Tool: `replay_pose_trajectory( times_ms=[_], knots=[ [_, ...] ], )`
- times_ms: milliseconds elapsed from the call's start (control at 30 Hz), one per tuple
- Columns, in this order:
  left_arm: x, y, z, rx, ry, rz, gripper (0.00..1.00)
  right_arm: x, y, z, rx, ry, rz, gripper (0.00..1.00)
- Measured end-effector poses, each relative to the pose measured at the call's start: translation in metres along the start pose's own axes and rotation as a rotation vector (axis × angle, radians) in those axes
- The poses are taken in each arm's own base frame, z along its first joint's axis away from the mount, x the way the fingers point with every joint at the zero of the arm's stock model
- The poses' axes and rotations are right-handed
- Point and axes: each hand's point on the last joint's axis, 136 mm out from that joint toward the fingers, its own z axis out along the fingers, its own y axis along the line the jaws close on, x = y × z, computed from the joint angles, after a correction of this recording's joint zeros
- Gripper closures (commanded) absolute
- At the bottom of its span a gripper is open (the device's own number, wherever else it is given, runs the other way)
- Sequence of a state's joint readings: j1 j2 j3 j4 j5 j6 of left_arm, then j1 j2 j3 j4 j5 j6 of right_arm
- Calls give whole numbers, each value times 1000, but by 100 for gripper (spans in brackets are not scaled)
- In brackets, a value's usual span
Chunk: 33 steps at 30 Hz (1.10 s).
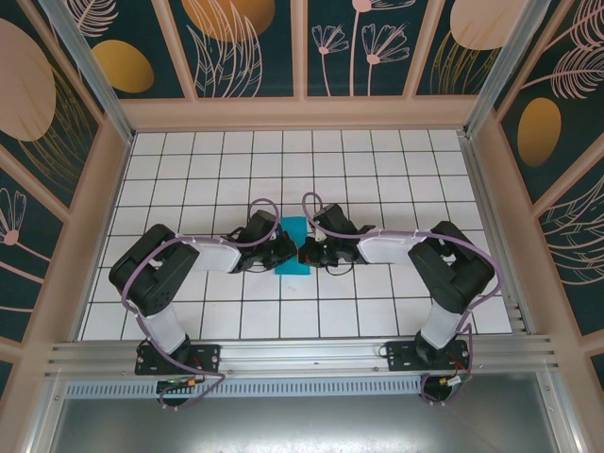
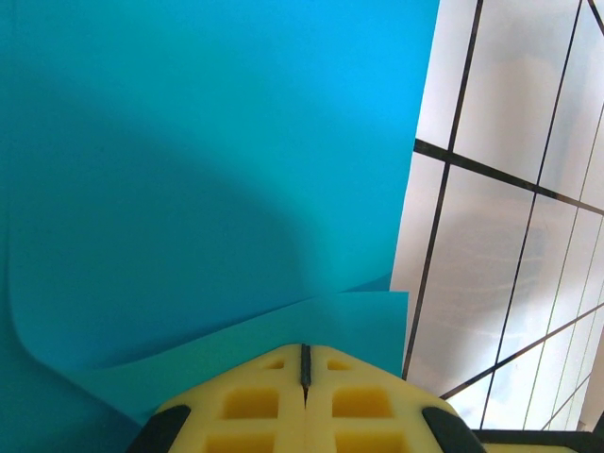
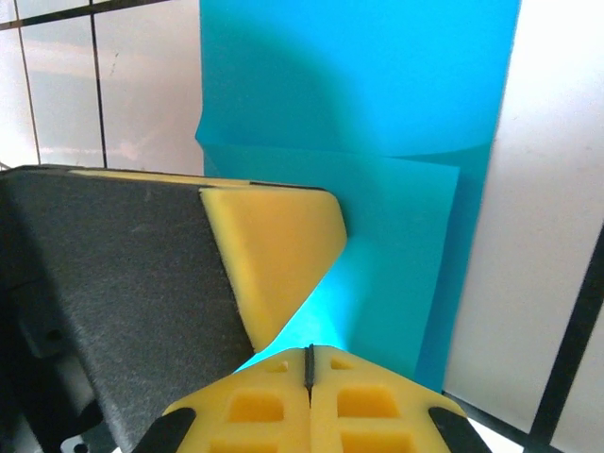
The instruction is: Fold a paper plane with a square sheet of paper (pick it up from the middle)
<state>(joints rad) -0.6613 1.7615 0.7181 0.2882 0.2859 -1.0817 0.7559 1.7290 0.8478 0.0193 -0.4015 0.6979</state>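
the square sheet of paper (image 1: 295, 236) is lying in the middle of the white tiled bench (image 1: 377, 160), right between the two arms. the left hand (image 2: 304, 351) is squeezing shut on a bit of the paper, and a flap is bending up off the sheet toward its yellow fingers (image 2: 274, 377). the right hand (image 3: 309, 351) is pinching shut on the paper too, holding a bit of it up off the tiles. the two hands are sitting nose to nose, just beside each other, over the blue sheet. part of the paper is lying folded over itself.
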Motion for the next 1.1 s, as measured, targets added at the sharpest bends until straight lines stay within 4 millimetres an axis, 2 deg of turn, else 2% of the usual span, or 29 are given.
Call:
replay_pose_trajectory(
  times_ms=[767, 1100],
  knots=[
    [0, 1, 0, 5, -6, -9, 100, 15, -13, 9, 31, 28, 61, 100],
    [0, 1, 0, 14, -10, -7, 100, 33, -23, -4, 41, 39, 65, 100]
  ],
)
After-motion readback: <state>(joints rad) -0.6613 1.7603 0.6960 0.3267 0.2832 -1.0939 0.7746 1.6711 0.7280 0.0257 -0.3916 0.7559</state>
